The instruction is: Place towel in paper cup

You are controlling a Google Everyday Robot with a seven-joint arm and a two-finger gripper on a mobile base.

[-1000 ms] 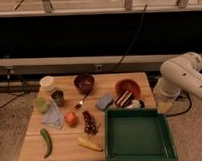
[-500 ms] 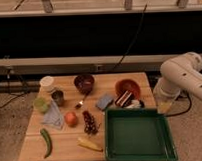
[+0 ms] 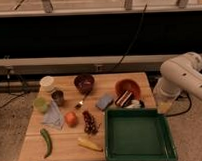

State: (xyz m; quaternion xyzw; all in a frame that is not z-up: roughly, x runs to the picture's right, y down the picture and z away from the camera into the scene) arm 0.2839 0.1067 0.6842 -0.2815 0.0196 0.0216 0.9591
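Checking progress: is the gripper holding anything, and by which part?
Not the towel, lying at the left of the table; the gripper, well above table height beside its right edge, shows nothing held.

The bulky white plastic-shelled robot arm (image 3: 183, 76) occupies the right side of the scene, folded in on itself. Its highest part is a rounded white elbow joint (image 3: 190, 63) towards the far right. From that joint one thick section slopes down and to the right, running out past the right edge of view. A second, shorter white wrist section (image 3: 166, 88) bends to the left of the joint and drops almost straight down on the near side. At its low end it narrows to a pale yellowish tip, and there the two-finger parallel-jaw gripper (image 3: 164, 106) hangs, pointing downward, well above table height on the right
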